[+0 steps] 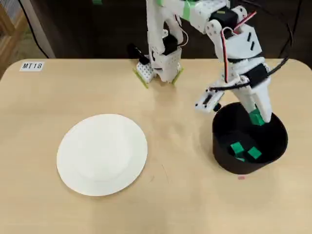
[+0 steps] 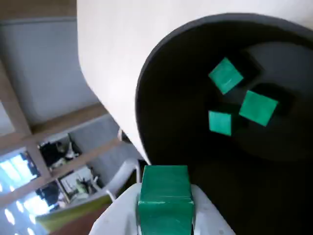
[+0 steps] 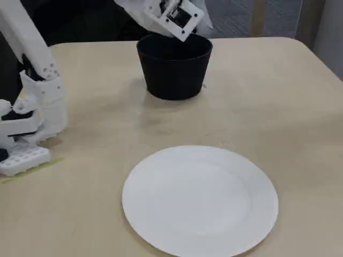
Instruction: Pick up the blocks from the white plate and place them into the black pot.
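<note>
Now the gripper (image 2: 164,215) hangs over the pot (image 1: 273,146), its fingers closed on the last green block (image 2: 164,200), which the wrist view shows pinched between the white pads. Three blocks (image 2: 257,107) already lie loose on the pot's floor, and the plate (image 3: 201,198) is bare in both the overhead and the fixed views. The held block sits above the inner wall near the rim rather than over the middle (the overhead view puts it toward the far side of the mouth), so I judge the main risk to be a release too close to the edge: the block could clip the rim and bounce out onto the table. A lesser worry is the fingers catching the wall on withdrawal and nudging the pot.
</note>
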Controlling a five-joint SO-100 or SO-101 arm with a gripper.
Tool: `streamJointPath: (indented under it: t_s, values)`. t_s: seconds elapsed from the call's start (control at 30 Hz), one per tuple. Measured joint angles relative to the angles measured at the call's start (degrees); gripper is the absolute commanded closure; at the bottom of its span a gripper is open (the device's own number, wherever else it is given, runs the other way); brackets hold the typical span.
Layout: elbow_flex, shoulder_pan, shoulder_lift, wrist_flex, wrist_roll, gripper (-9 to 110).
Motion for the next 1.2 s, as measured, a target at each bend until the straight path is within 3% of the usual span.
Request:
streamJointPath:
  t_s: [0.07,0.17,0.27,0.37,0.47,0.63,0.9,1.2]
  values:
    - [0.0,0.79,-1.23,-0.79,-0.18,101]
    - [0.0,2.46,-1.85,-0.79,-0.62,76]
    - [0.0,3.34,-1.85,0.7,-2.2,67]
    - [0.0,3.34,-1.93,1.93,-2.81,74]
    - [0.0,4.57,-1.93,2.02,-3.25,104]
    - [0.35,10.9,4.75,7.12,-5.01,104]
    - [20.48,31.03,36.83,8.53,-4.48,104]
    - [42.98,32.78,58.45,8.17,-2.64,104]
